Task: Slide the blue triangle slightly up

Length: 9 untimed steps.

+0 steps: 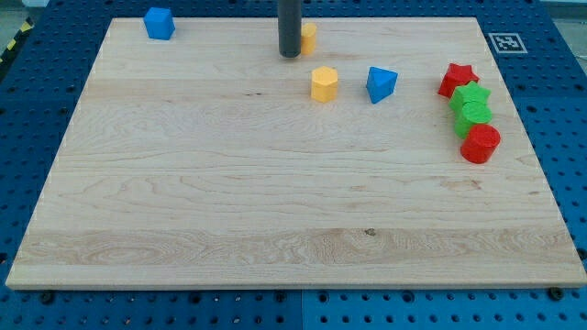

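The blue triangle [381, 83] lies on the wooden board [275, 211] in the upper right part of the view. My tip [290, 55] is the lower end of the dark rod near the top centre. It stands up and to the left of the blue triangle, well apart from it. A yellow hexagon [324, 83] lies between them, just left of the triangle. A second yellow block [308, 37] is partly hidden behind the rod, touching or nearly touching it.
A blue cube-like block [159, 23] sits at the top left corner. At the right edge, a red star [457, 79], a green star [471, 95], a green cylinder [475, 116] and a red cylinder [481, 143] form a tight column.
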### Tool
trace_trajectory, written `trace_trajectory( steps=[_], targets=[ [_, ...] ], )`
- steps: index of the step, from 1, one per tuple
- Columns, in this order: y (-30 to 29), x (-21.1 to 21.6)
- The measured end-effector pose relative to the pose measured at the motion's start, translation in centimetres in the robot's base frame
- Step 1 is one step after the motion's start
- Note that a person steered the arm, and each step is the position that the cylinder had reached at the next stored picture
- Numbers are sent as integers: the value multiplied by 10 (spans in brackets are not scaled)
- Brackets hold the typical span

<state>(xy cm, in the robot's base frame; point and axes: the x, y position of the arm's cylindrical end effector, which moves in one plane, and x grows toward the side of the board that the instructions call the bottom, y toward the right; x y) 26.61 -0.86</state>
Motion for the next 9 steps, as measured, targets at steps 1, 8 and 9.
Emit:
trace_trajectory(
  steps=[1,8,9],
  targets=[
    [-1,-11],
    [-70,121],
    [-39,133]
  ],
)
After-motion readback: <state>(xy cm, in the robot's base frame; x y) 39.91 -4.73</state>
